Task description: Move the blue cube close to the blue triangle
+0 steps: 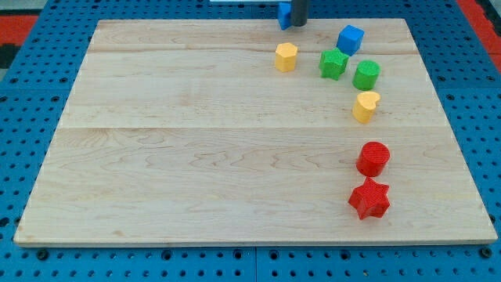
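Observation:
The blue cube sits near the view's top right of the wooden board. The blue triangle lies at the board's top edge, to the left of the cube, partly hidden by my rod. My tip stands right against the triangle's right side, well to the left of the blue cube and apart from it.
A yellow hexagon lies below my tip. A green star and a green cylinder lie just below the blue cube. Further down the right side are a yellow heart, a red cylinder and a red star.

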You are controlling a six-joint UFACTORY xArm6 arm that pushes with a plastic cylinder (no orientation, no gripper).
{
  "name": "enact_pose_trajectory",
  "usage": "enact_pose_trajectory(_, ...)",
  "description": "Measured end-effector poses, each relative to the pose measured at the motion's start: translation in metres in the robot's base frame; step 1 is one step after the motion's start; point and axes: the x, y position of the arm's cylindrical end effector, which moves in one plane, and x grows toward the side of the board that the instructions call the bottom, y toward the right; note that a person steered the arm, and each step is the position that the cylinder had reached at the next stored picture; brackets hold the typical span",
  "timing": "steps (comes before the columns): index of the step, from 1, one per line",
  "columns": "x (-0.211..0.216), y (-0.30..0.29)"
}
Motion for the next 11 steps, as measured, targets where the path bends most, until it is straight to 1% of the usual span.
enact_pose_trajectory(1,0.001,-0.029)
enact_pose_trajectory(2,0.001,-0.041)
enact_pose_trajectory(5,0.005,0.122)
enact_pose_trajectory(6,0.012,0.176)
enact_pose_trajectory(7,0.065,0.175)
enact_pose_trajectory(8,0.067,0.107)
enact_pose_trajectory(9,0.030,0.058)
enact_pose_trajectory(10,0.013,0.029)
enact_pose_trajectory(11,0.002,0.028)
